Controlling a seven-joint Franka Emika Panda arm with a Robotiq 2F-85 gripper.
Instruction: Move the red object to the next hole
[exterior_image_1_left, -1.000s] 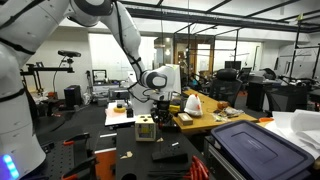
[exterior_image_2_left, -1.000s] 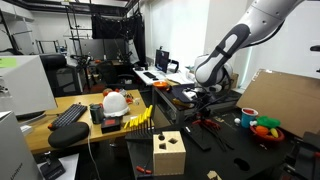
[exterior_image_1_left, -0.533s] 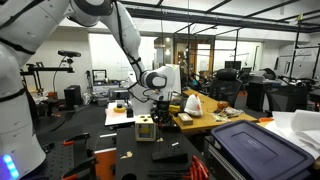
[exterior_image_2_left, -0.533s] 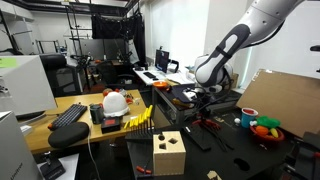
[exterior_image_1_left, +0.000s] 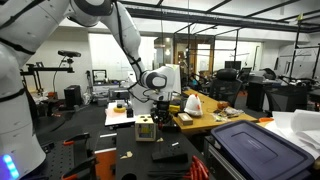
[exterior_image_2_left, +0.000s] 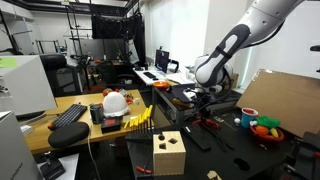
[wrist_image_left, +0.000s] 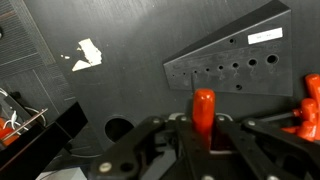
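Note:
In the wrist view the red object (wrist_image_left: 204, 108), a short round-topped tool handle, stands upright between my fingers. My gripper (wrist_image_left: 203, 128) is shut on its lower part, and its thin shaft shows below the jaws. Just beyond it lies a dark grey wedge-shaped plate (wrist_image_left: 225, 45) with a row of several holes of growing size, such as the large one (wrist_image_left: 272, 59) at the right end. The tool's tip is at one of the plate's small holes. In both exterior views the gripper (exterior_image_1_left: 158, 100) (exterior_image_2_left: 200, 97) hangs low over the black table; the tool is too small to make out there.
A wooden cube with holes (exterior_image_1_left: 146, 128) (exterior_image_2_left: 168, 153) stands on the table near the arm. Another red piece (wrist_image_left: 308, 110) shows at the wrist view's right edge, a white scrap (wrist_image_left: 87, 54) lies on the mat, and a bowl of toy fruit (exterior_image_2_left: 265, 128) sits to the side.

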